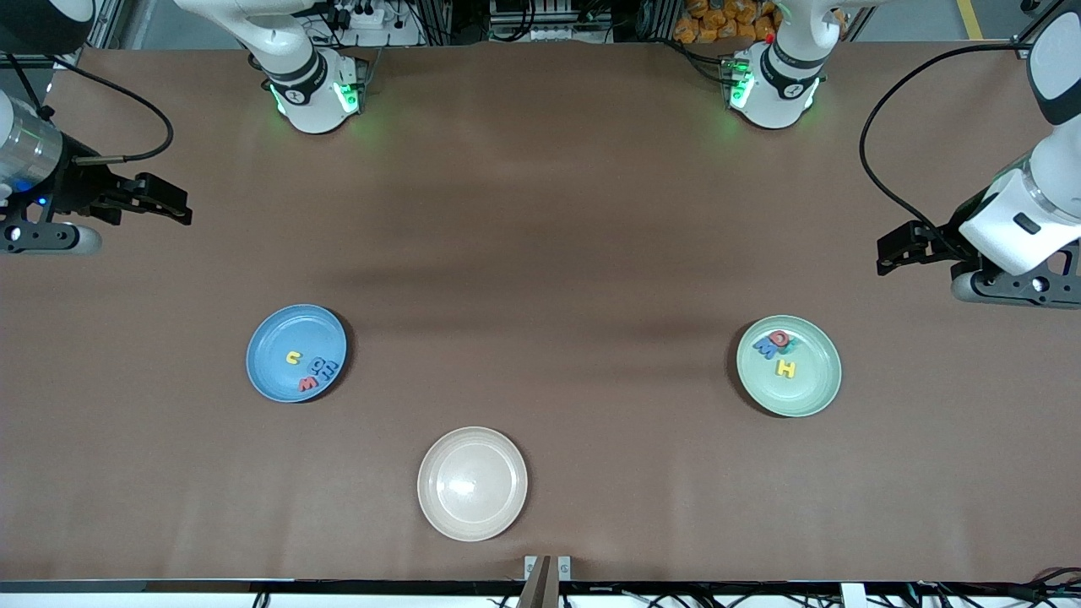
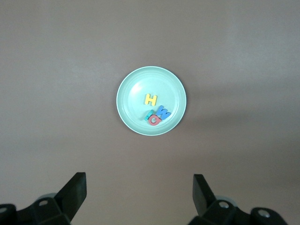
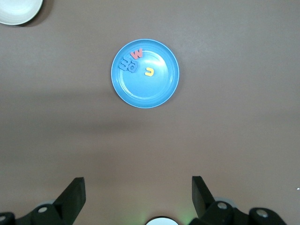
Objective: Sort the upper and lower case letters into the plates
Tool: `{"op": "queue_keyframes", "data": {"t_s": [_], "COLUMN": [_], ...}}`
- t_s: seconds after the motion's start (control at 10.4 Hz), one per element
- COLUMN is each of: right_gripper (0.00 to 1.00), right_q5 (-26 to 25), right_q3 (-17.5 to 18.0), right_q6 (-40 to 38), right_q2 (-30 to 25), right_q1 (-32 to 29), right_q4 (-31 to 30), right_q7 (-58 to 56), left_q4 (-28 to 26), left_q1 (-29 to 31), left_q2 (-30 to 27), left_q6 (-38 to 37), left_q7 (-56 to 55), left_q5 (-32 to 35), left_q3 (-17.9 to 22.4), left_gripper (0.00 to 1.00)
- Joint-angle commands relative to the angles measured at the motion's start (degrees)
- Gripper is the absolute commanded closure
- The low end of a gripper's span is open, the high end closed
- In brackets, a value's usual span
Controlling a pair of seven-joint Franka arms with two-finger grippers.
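The sky blue plate (image 1: 274,338) lies toward the right arm's end of the table. It holds a yellow letter (image 1: 293,357), a blue letter pair (image 1: 323,366) and a red letter (image 1: 308,384). In the right wrist view the same blue plate (image 3: 150,91) shows them as red (image 3: 137,53), blue (image 3: 128,64) and yellow (image 3: 149,71). The mint green plate (image 1: 811,388) toward the left arm's end holds a yellow H (image 2: 150,99), a blue letter (image 2: 163,112), a red one (image 2: 154,120) and a teal one (image 2: 148,115). My right gripper (image 1: 173,205) and left gripper (image 1: 891,252) hang open and empty, high at the table's ends.
A beige cream plate (image 1: 472,483) with nothing in it lies nearest the front camera, between the two other plates. The robot bases (image 1: 314,93) stand along the table's edge farthest from that camera.
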Motion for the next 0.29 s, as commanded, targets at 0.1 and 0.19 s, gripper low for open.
{"op": "queue_keyframes", "data": {"t_s": [0.1,0.19], "right_gripper": [0.0,0.0], "right_q5": [0.5,0.5], "right_q3": [-0.3,-0.3], "right_q6": [-0.8,-0.8], "right_q2": [0.7,0.7], "right_q1": [0.2,0.2], "right_q4": [1.2,1.1], "right_q7": [0.0,-0.1], "left_q4": [0.3,0.3], "left_q1": [-0.1,-0.1], "left_q2": [0.1,0.1], "left_q6": [0.2,0.2], "left_q7": [1.2,1.1], "left_q5": [-0.7,-0.6], "left_q3": [0.1,0.1], "left_gripper": [0.0,0.0]}}
